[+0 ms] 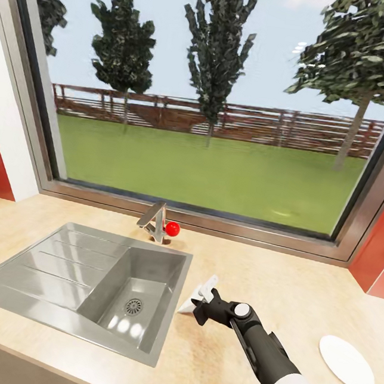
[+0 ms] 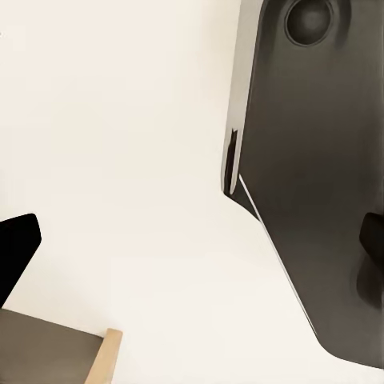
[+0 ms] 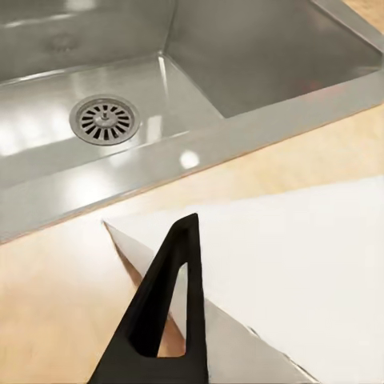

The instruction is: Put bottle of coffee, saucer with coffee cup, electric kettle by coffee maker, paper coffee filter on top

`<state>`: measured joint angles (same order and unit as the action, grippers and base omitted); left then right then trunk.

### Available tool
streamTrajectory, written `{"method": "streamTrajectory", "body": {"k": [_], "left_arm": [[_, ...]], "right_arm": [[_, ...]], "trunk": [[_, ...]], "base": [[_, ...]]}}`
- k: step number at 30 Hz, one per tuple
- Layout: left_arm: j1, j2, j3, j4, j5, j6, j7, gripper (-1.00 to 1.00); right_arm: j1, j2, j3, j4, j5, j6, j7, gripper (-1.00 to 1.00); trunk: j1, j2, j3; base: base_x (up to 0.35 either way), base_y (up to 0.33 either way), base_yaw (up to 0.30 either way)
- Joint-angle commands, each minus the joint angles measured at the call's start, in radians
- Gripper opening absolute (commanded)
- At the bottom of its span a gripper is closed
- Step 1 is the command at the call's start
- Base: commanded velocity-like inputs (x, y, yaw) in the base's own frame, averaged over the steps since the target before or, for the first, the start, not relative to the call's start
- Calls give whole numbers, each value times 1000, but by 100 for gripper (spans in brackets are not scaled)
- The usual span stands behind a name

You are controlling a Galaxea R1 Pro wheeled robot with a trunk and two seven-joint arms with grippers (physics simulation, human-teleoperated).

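My right gripper is shut on a white paper coffee filter, held low over the beige countertop just right of the sink. In the right wrist view one black finger lies on top of the flat, pointed filter; the other finger is hidden beneath it. A white saucer lies on the counter at the far right, apart from the gripper. In the left wrist view my left gripper is open, its dark fingertips far apart against a white surface.
A steel sink with a drainboard is set into the counter at the left, its basin wall close to the filter. A faucet with a red knob stands behind it, below a large window. Red wall panels flank both sides.
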<state>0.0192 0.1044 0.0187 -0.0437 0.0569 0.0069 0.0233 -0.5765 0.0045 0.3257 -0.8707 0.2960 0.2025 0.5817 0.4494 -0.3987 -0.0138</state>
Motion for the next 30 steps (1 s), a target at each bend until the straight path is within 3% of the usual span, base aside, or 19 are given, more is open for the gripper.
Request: {"method": "streamTrajectory", "body": {"k": [1, 26, 30], "left_arm": [[1, 0, 1, -2, 6, 1, 1, 100], [1, 0, 1, -2, 6, 1, 1, 100], [1, 0, 1, -3, 6, 0, 0, 100]], "right_arm": [[0, 0, 0, -1, 12, 5, 4, -100], [-1, 0, 1, -5, 12, 6, 4, -100], [-1, 5, -6, -54, 11, 7, 1, -100]], "trunk": [[1, -1, -2], [1, -1, -2], [1, -1, -2]], "base": [[0, 0, 0], [0, 0, 0], [0, 0, 0]]}}
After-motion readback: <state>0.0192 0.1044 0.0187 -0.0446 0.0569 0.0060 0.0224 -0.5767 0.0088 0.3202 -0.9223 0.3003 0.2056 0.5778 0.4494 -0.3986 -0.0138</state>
